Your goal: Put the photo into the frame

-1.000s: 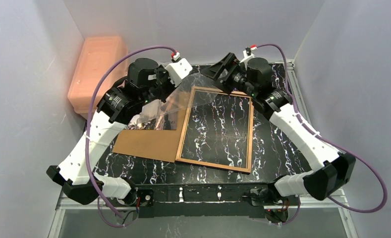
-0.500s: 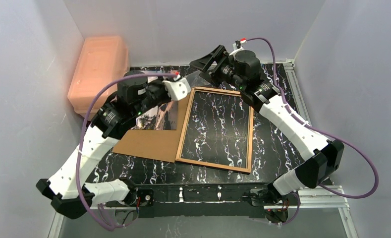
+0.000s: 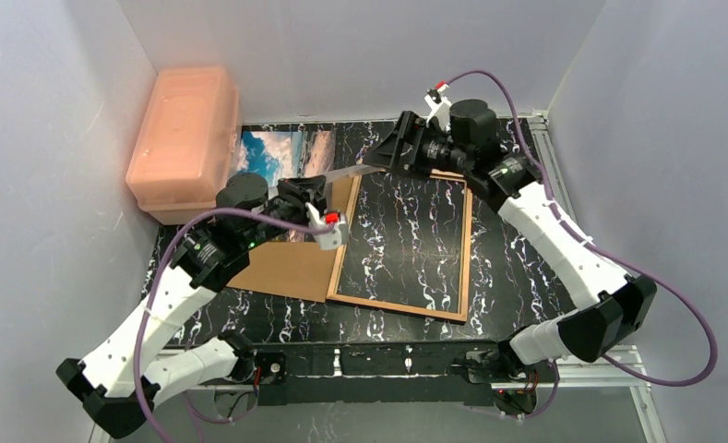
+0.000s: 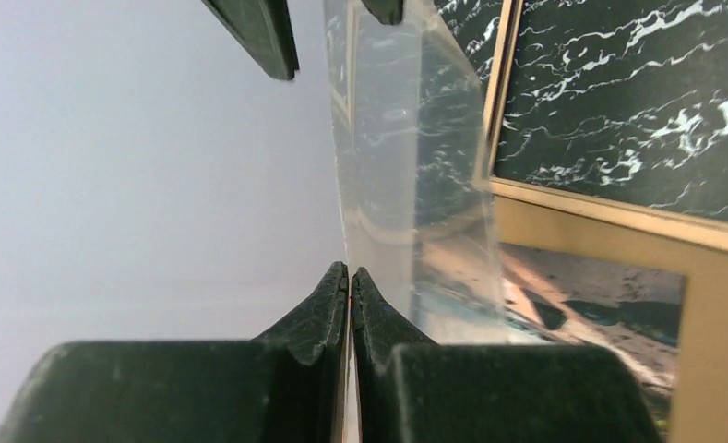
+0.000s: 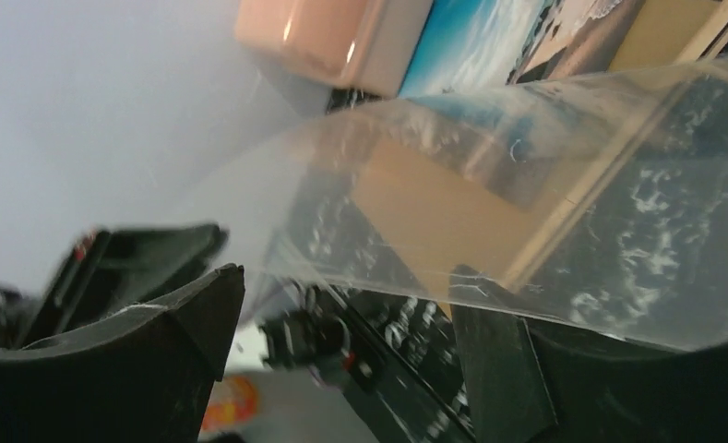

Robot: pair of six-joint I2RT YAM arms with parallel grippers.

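Seemingly clearing: left claw (image 4: 350, 277) clamps the clear sheet (image 4: 406, 166), right claw (image 5: 346, 286) apart around it; next, park it, fetch the photo (image 3: 272, 152).

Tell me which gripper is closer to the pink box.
Left. The left gripper is over the photo beside the box; the right gripper is farther right, at the frame's far edge.

Clear sheet (image 4: 415, 185) hangs over frame (image 3: 399, 307) far-left corner.

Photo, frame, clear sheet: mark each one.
photo (image 3: 269, 152), top external view, blue sky area.
frame (image 3: 468, 254), top external view, right wooden rail.
clear sheet (image 4: 406, 185), left wrist view, its middle.
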